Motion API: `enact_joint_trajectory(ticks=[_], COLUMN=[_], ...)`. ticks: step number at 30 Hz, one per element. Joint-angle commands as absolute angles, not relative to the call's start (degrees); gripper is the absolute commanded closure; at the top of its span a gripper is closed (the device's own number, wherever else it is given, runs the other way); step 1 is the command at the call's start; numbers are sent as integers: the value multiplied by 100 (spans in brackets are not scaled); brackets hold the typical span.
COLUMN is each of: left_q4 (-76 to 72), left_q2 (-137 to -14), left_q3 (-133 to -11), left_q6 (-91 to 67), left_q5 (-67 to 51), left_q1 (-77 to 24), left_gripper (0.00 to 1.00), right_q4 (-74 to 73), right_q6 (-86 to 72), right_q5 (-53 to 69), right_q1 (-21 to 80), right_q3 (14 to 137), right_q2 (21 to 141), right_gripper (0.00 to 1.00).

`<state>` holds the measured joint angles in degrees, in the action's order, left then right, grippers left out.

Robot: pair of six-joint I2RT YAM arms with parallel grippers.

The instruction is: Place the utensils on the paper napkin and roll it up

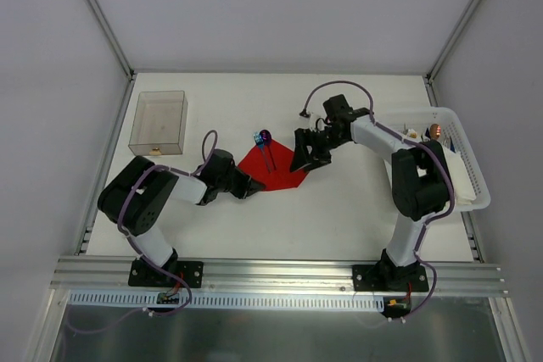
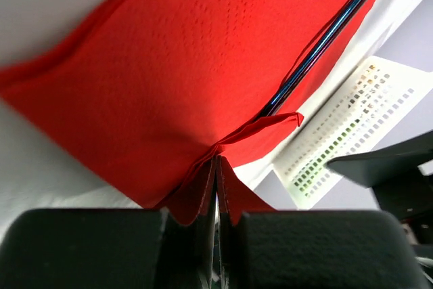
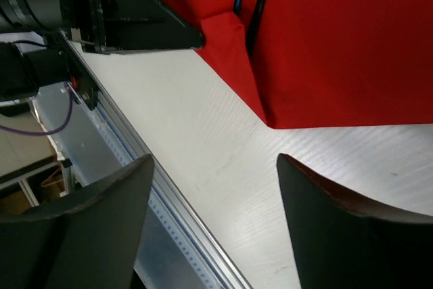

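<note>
The red paper napkin (image 1: 273, 169) lies flat mid-table. Two slim utensils (image 1: 265, 143) lie on it, their blue-purple heads just off its far edge. My left gripper (image 1: 251, 186) is shut on the napkin's near-left corner; in the left wrist view the red paper (image 2: 169, 65) is pinched between the jaws (image 2: 216, 211), and a dark blue handle (image 2: 325, 38) runs across it. My right gripper (image 1: 305, 155) is open and empty at the napkin's right edge. In the right wrist view it (image 3: 213, 160) hovers over bare table beside the napkin (image 3: 338, 45) and the handles (image 3: 257, 11).
A clear plastic box (image 1: 159, 122) stands at the back left. A white perforated basket (image 1: 462, 167) at the right holds a copper-headed utensil (image 1: 436, 131). An aluminium rail (image 1: 280, 273) runs along the near table edge.
</note>
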<state>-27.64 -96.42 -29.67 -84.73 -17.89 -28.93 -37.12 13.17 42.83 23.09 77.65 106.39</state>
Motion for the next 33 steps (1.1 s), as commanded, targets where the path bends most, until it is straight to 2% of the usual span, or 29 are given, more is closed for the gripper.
enact_joint_trajectory(ticks=[1,2,6,9,11,15,22,33], left_q4=[-2013,-2013,-2004,-2004,-2004,-2004,-1951,-1854], left_q2=[-9984,-9993,-9993,-9984,-9976,-9932,-9914,-9844], left_q3=[-2865,-2874,-2813,-2777,-2742,-2698,-2751,-2733], left_q6=[-8842,-8850,-8851,-8807,-8815,-8815,-8771,-8763], left_q5=[-1319,-1310,-1257,-1266,-1266,-1257,-1248,-1222], left_q1=[-3076,-3111,-3120,-3120,-3120,-3120,-3120,-3120], left_gripper=[100,100,100,100,100,100,100,100], right_q4=[-2650,-2489,-1899,-1653,-1495,-1178,-1099,-1871], right_q6=[213,72,-421,-650,-869,-1256,-1406,-985], right_q5=[4588,4562,4474,4579,4789,5150,5291,4580], right_q1=[2338,2399,2653,2786,2795,2804,2892,2927], right_q3=[7394,7305,7067,7031,7040,7040,6943,7075], right_q2=[10178,10152,10177,10396,10564,10951,11241,11619], right_gripper=[28,42,72,86,91,96,97,99])
